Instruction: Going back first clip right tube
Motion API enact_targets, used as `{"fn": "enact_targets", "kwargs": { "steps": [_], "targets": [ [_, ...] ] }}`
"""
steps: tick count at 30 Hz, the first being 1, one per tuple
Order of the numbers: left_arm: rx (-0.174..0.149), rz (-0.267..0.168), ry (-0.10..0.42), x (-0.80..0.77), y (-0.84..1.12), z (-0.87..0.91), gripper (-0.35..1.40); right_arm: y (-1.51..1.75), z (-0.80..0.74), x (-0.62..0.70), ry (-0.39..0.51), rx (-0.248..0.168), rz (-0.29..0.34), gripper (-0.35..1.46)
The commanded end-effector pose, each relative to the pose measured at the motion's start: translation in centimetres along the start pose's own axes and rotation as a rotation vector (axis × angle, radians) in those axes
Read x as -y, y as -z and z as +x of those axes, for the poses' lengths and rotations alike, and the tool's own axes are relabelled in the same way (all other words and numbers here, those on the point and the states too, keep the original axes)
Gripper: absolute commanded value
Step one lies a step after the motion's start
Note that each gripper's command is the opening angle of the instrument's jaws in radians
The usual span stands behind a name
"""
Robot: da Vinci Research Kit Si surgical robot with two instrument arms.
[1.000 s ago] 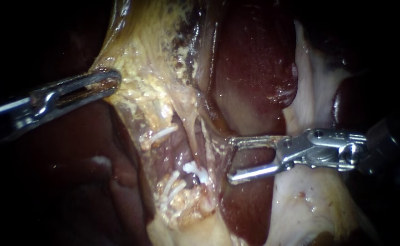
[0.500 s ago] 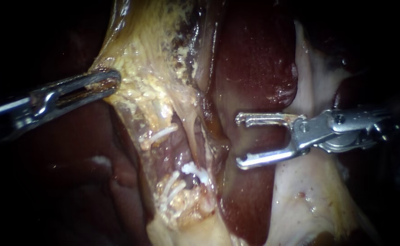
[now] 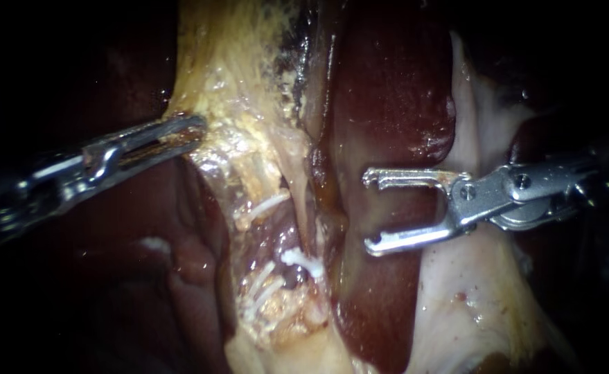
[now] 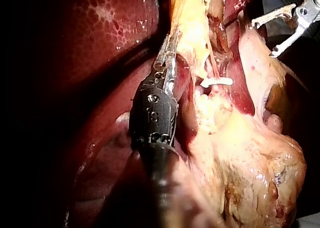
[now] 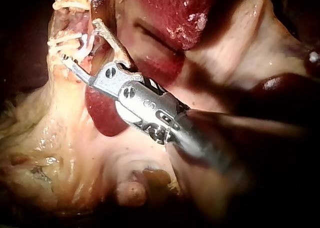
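My left instrument (image 3: 188, 130) comes in from the left, its jaws shut on the edge of the yellowish tissue (image 3: 249, 125) and holding it taut; the left wrist view shows the same grip (image 4: 167, 50). My right instrument (image 3: 368, 211) stands with jaws wide open and empty over the dark liver (image 3: 387, 104), just right of the stretched tubes (image 3: 314, 201). White clips (image 3: 266, 206) (image 3: 303, 261) sit across the tubes; one clip (image 4: 216, 81) shows in the left wrist view. In the right wrist view the open jaws (image 5: 81, 41) lie beside the clips (image 5: 65, 40).
Pale whitish tissue (image 3: 470, 305) lies under and below the right instrument's shaft. Dark red liver (image 3: 145, 277) fills the lower left. More white clips (image 3: 262, 287) sit low on the fatty stump.
My right instrument has drawn back to the right, off the tube, with its jaws still open. My left instrument has shifted right, carrying the yellowish tissue and clips with it.
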Motion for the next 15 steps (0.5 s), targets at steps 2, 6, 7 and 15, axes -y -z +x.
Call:
{"fn": "enact_targets", "kwargs": {
  "steps": [2, 6, 7, 15],
  "targets": [
    [-0.006, 0.003, -0.001, 0.02, -0.07, 0.01, -0.35, 0.0, 0.0, 0.0, 0.0, 0.0, 0.0, 0.6],
    [-0.008, 0.007, 0.0, 0.06, -0.12, 0.0, -0.35, 0.0, 0.0, 0.0, 0.0, -0.001, 0.0, 0.6],
    [-0.007, 0.007, 0.0, 0.07, -0.13, 0.0, -0.35, 0.0, 0.0, 0.0, 0.0, -0.001, 0.0, 0.6],
    [-0.008, 0.009, 0.001, 0.09, -0.14, 0.0, -0.35, 0.0, 0.0, 0.0, 0.0, -0.001, 0.0, 0.6]
  ]
}}
